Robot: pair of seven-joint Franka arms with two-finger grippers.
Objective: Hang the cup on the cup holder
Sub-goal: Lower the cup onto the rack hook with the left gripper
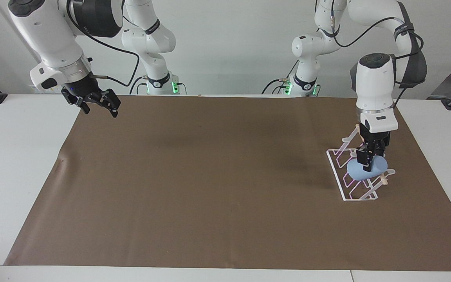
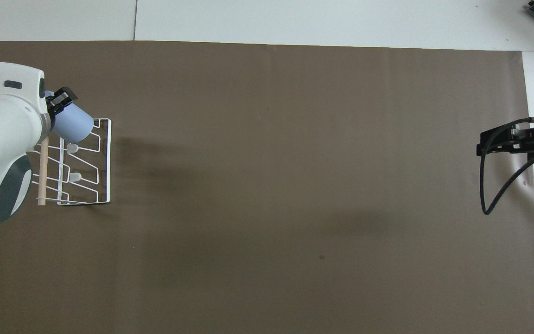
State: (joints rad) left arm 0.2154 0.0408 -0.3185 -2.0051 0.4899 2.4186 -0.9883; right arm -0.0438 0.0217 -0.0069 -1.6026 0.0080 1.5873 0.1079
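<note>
A brown mat is covering the worktop, and the rack is standing on it toward the left arm's end. The left end effector is pinching the cup, which is tilted over the rack's prongs. The right end effector is hanging spread over the mat's edge, well apart from the rack, waiting.
</note>
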